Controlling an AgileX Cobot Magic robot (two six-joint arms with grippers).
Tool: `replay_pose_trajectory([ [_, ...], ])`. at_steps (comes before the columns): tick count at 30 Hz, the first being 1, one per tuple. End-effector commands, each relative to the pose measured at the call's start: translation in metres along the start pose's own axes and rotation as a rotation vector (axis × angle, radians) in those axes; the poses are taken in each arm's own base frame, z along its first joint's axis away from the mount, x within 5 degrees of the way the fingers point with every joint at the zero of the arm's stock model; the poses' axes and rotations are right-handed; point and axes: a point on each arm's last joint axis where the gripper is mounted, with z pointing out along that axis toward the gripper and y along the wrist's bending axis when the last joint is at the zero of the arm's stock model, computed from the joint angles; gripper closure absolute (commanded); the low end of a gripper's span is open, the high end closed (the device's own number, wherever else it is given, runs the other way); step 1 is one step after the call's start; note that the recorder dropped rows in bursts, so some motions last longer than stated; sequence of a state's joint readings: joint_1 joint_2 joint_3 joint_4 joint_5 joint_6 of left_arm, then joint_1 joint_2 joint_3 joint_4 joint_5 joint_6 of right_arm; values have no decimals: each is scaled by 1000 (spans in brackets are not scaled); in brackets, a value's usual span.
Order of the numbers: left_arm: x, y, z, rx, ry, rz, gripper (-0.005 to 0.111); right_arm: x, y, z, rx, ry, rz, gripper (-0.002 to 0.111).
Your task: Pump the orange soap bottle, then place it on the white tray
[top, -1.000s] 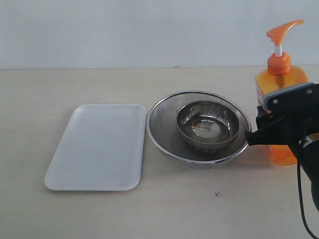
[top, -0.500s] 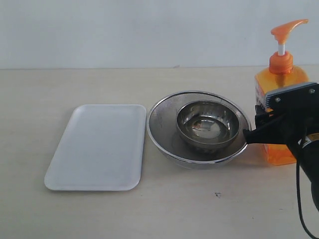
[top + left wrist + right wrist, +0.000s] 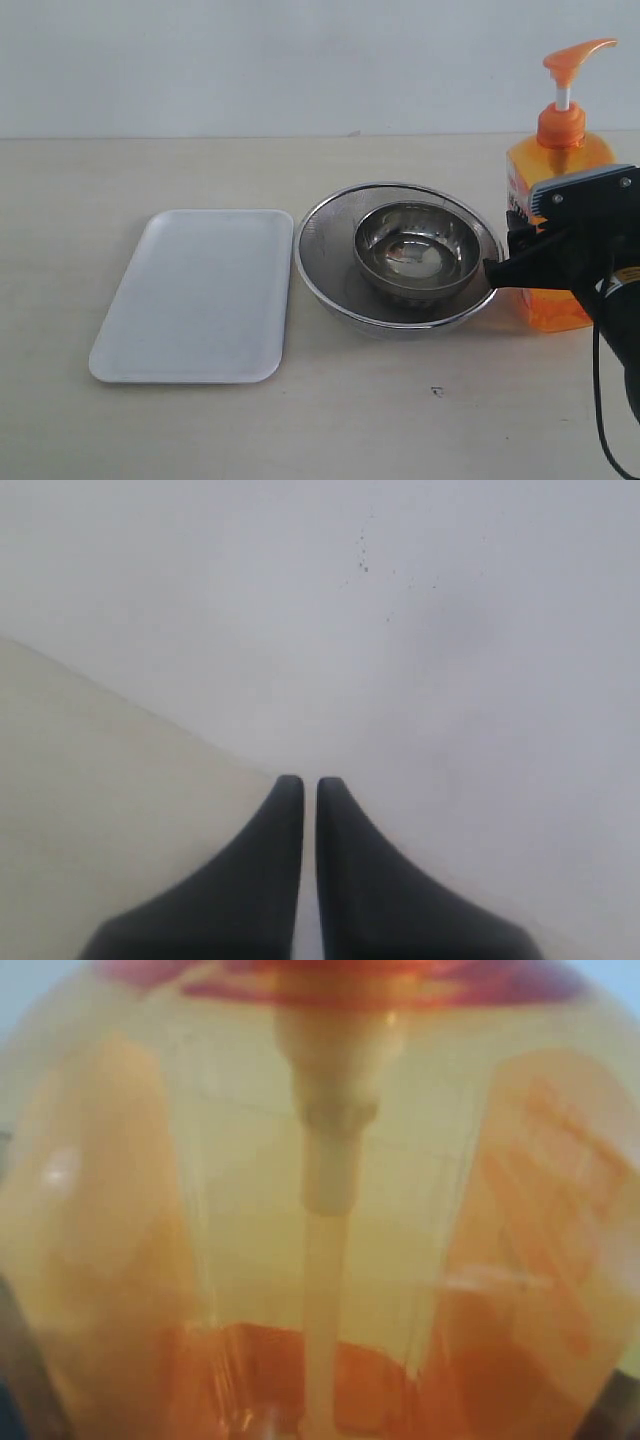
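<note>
Tall translucent orange soap bottle (image 3: 560, 160) gripped low on the pale bench (image 3: 150, 170), pump head up with white stem showing.

Stands upright at the bench's right end, just beside a wide round steel bowl (image 3: 320, 240) holding a smaller steel bowl (image 3: 415, 250). Flat white rectangular tray (image 3: 190, 295) lying left of the bowls, almost touching the large one. Black right gripper (image 3: 530, 265) apparently clamped round the bottle's lower body, probably to steady it and leave the pump free. Left gripper (image 3: 310, 790) with fingers together on nothing, over a pale surface, rising and turning. Probably calls for lifting over or skirting the bowls to reach the tray.
</note>
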State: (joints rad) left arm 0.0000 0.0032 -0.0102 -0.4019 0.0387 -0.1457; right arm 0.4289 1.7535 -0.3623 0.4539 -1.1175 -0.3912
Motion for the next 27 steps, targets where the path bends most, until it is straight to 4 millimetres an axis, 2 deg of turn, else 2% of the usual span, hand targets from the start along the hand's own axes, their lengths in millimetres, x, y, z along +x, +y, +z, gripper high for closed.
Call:
replay_pose_trajectory([
  [1,-29,-19,-6,58,-65,-60,102,-7,-1,-1,2,-55,-3,108],
  [4,-54,-35,-8,86,-102,7,102,-7,-1,-1,2,-55,-3,108],
  [7,-78,-49,0,86,-123,9,102,-7,-1,-1,2,-55,-3,108],
  [12,-105,-66,29,55,-39,-1,102,-7,-1,-1,1,-54,-4,108],
  [17,-126,-79,57,36,0,150,102,-7,-1,-1,-2,-48,-4,108],
  [21,-135,-96,85,55,239,241,102,-7,-1,-1,-2,-48,-4,108],
  [24,-133,-109,110,122,481,318,102,-7,-1,-1,-2,-48,-4,108],
  [27,-132,-116,131,159,643,311,102,-7,-1,-1,-2,-48,-4,108],
])
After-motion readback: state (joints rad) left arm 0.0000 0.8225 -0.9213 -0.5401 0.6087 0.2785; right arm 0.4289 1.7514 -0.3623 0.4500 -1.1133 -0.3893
